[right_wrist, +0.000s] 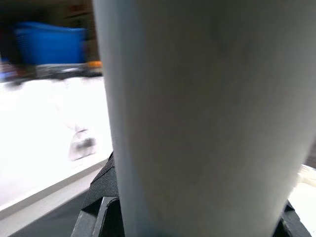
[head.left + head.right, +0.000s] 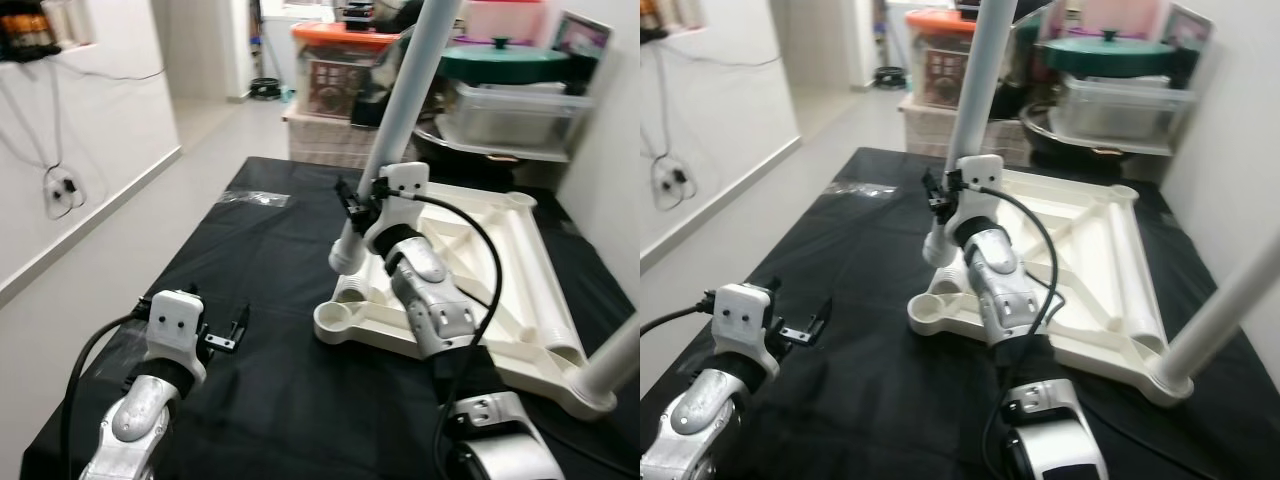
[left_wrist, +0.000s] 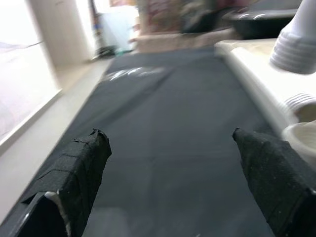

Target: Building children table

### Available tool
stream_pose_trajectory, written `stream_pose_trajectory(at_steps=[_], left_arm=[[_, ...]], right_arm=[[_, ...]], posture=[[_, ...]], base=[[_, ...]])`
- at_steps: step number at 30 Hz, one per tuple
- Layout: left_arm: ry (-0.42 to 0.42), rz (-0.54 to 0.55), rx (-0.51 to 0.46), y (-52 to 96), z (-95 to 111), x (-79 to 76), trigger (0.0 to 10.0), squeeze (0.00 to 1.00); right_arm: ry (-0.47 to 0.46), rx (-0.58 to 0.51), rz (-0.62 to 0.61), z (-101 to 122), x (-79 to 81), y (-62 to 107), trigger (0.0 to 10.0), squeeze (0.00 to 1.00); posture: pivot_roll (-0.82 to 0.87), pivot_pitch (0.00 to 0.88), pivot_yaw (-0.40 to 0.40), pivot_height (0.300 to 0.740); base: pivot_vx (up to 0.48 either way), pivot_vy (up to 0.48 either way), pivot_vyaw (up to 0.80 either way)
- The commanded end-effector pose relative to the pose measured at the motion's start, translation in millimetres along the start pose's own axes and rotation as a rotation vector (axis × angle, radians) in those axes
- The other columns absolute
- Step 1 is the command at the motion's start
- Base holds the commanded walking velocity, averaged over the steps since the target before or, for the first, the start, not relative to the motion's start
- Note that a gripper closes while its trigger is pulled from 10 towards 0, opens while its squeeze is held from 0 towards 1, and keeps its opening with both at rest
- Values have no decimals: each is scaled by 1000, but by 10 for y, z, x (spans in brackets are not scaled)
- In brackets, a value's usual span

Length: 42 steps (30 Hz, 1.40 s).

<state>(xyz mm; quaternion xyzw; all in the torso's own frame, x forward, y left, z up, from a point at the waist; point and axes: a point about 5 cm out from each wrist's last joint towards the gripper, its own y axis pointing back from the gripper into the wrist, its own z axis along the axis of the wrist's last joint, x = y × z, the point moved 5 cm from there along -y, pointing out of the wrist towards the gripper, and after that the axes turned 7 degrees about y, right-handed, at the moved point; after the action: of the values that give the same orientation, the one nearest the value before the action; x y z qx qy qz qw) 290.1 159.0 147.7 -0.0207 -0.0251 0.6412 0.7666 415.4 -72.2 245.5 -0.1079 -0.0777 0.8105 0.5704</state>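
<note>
Nearest on the left, the left gripper [image 2: 222, 333] hovers low over the black cloth [image 2: 260, 300] with its two black fingers [image 3: 79, 173] spread wide apart and nothing between them. Right of it, the right arm reaches forward and its right gripper [image 2: 352, 205] is clamped around a white table leg [image 2: 400, 125] (the leg leans, rising toward the upper right), whose lower end sits just above a near-left socket of the upturned white table top [image 2: 520, 290]. That table top lies on the cloth, right of centre. At the near right corner, another white leg [image 2: 1225, 310] stands in its socket. Farther back sit a brown-patterned box with an orange lid [image 2: 340, 70] and a clear tub under a green lid [image 2: 505, 100].
</note>
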Motion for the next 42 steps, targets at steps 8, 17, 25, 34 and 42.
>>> stream_pose_trajectory(at_steps=[8, 17, 25, 34, 42], left_arm=[[14, -15, 1, 0, -32, -120, 10000, 0], [19, -14, 28, 30, -111, -139, 10000, 0], [7, -11, 62, 98, -211, -149, 10000, 0], [5, -14, 74, 111, -245, -145, 10000, 0], [1, -6, 76, 125, -260, -137, 10000, 0]], right_arm=[[-21, -2, 53, 56, 44, -49, 10000, 0], [4, 31, 209, 64, 117, -67, 10000, 0], [80, 75, 344, -58, 189, 27, 10000, 0], [55, 105, 474, -100, 245, 132, 10000, 0], [35, 123, 532, -172, 345, 167, 10000, 0]], posture=[[94, 0, -73, 740], [90, 0, -78, 740], [92, 0, -79, 740], [86, 0, -75, 740], [94, 0, -78, 740]], base=[[0, -240, 400], [0, 0, 0], [0, 0, 0], [0, 0, 0], [0, 0, 0]])
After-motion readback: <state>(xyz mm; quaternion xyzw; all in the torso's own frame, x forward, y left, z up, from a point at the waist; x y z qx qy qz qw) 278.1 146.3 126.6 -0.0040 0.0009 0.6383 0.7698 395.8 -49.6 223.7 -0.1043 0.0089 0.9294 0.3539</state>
